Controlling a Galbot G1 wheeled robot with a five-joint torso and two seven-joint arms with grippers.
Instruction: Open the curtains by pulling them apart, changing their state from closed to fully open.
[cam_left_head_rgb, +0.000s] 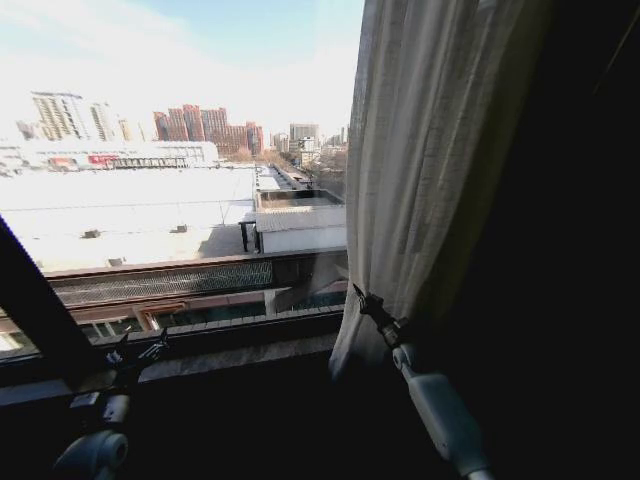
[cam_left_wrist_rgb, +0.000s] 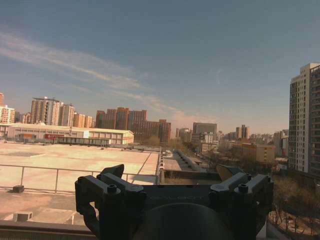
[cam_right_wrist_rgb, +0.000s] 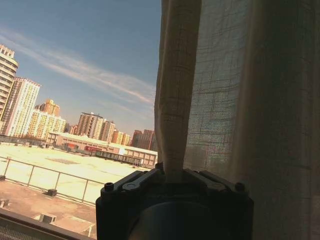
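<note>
Sheer, light, limp curtains (cam_left_head_rgb: 420, 150), leading edge pinched in closed right gripper (cam_left_head_rgb: 362, 298); left gripper (cam_left_head_rgb: 150, 350) open, empty.

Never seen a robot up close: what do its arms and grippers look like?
The right arm is a smooth white tube ending in a dark jointed wrist. Both the left gripper and right gripper are chunky black blocks with visible bolts and angular black fingers.

Beyond the window glass: a wide pale flat rooftop (cam_left_head_rgb: 130, 205) edged by a metal railing (cam_left_wrist_rgb: 55, 172). Farther off, a cluster of red-brown high-rises (cam_left_head_rgb: 205, 125) under a blue sky with thin streaks of cloud (cam_left_wrist_rgb: 75, 62). Below the glass, a dark window sill (cam_left_head_rgb: 220, 345) and a slanting dark frame bar (cam_left_head_rgb: 40, 310).
</note>
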